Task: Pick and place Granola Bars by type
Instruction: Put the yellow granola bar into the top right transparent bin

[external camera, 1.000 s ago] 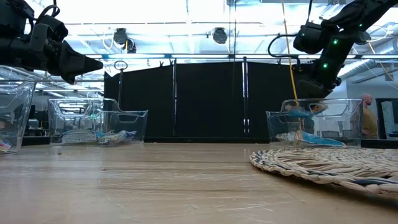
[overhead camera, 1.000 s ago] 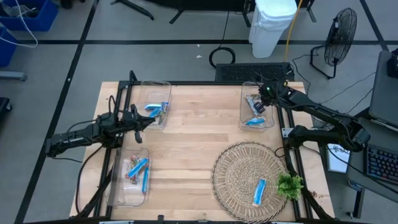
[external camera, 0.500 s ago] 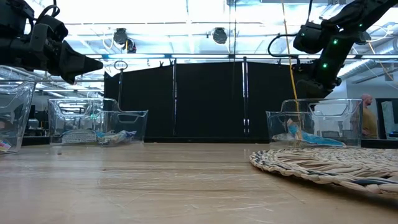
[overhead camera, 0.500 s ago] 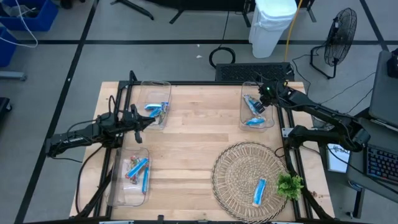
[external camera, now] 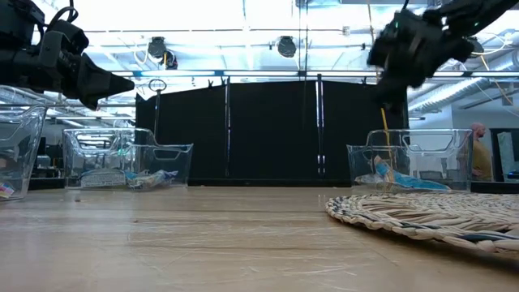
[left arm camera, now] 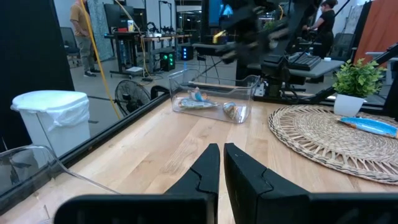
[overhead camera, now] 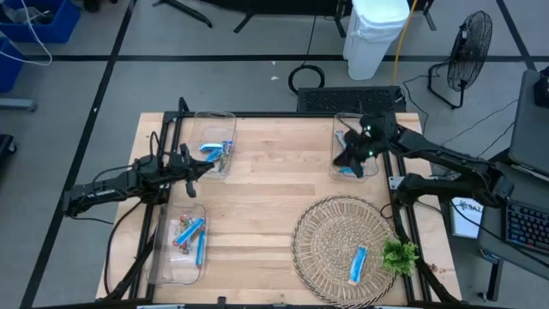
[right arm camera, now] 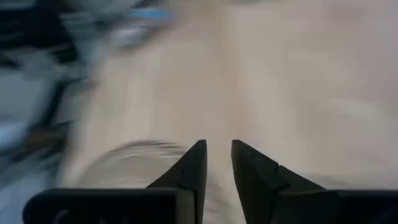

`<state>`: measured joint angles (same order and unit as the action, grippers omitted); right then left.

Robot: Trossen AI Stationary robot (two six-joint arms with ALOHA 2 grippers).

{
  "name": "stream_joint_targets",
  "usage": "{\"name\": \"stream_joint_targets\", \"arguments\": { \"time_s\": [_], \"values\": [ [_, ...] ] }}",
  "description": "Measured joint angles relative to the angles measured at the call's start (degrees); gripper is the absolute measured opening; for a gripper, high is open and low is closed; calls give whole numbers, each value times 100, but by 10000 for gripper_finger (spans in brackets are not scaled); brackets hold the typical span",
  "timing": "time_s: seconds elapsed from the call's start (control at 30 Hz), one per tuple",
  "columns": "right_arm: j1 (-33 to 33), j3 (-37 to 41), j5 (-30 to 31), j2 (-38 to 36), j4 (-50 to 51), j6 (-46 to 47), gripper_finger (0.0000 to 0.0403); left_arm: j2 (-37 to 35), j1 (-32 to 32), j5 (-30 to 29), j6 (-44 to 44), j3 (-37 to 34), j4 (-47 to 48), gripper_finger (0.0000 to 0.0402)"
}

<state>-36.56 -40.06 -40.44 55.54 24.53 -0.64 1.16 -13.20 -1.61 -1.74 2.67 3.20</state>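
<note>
One blue granola bar point(overhead camera: 358, 263) lies flat on the round woven mat point(overhead camera: 330, 232) at the near right; it also shows in the left wrist view point(left arm camera: 367, 124). More bars lie in three clear bins: far left point(overhead camera: 214, 120), near left point(overhead camera: 167, 257) and far right point(overhead camera: 336, 129). My right gripper point(overhead camera: 345, 158) is above the far right bin, blurred, slightly open and empty point(right arm camera: 217, 152). My left gripper point(overhead camera: 208, 166) hangs shut and empty between the two left bins, well above the table point(external camera: 130, 83).
A green leafy sprig point(overhead camera: 400, 255) stands at the mat's near right edge. Bare wood lies across the table's middle, between the left bins and the mat. A black frame runs along the table's edges.
A blue bar that was held just above the far right bin has dropped into it. My right gripper has since risen and swung toward the table's left and near side, turning as it goes.
</note>
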Motion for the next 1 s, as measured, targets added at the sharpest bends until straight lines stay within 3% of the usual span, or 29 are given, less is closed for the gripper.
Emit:
{"name": "stream_joint_targets", "arguments": {
  "time_s": [0.1,0.2,0.43,0.63,0.8,1.0],
  "values": [
    [971,1,-609,-173,-411,331,58,1,0,0,0,1,-1,31],
    [2215,1,-452,-308,-880,797,49,1,-1,0,0,1,0,31],
    [5186,1,1655,-265,-1326,2003,18,1,-1,0,-1,1,-2,31],
    [7206,1,3186,273,-1361,3583,2,1,1,0,0,1,-2,31],
    [8194,1,3747,1010,-1352,4688,0,0,-1,0,0,0,0,31],
    [8446,1,3878,1907,-1353,5584,0,1,-1,0,0,0,-1,31]
  ]
}}
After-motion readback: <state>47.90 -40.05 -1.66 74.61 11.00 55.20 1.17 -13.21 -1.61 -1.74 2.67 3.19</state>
